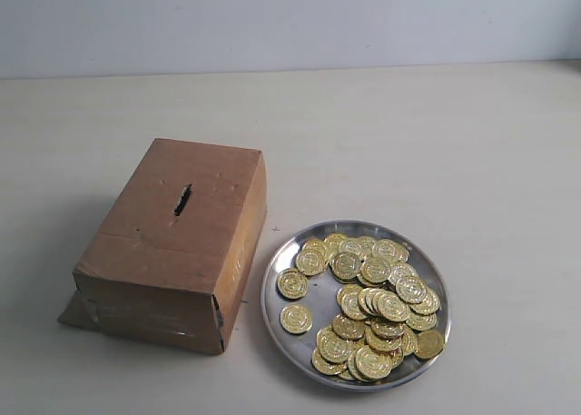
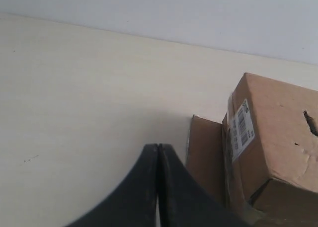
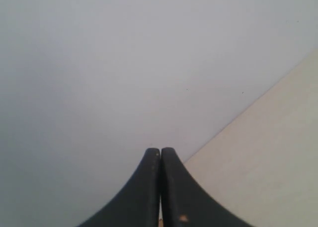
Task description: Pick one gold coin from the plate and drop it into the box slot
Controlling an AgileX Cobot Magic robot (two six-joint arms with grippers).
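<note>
Left end effector (image 2: 158,150): clenched, empty, well above desk (image 1: 436,143) beside box (image 1: 177,242).
Box slot (image 1: 182,200): middle of box top, facing up, unobstructed for drop.
Plate (image 1: 320,295): just right of box, so carry is short.
Gold coins (image 1: 377,301): heaped; loose coin (image 1: 296,319) on box side looks easiest pick.
Right end effector (image 3: 160,152): clenched, empty, facing wall, box not in its view.

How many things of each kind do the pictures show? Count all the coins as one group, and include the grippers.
Cardboard box: 1
Silver plate: 1
Group of gold coins: 1
Grippers: 2 (left gripper, right gripper, both shut)
Total: 5
</note>
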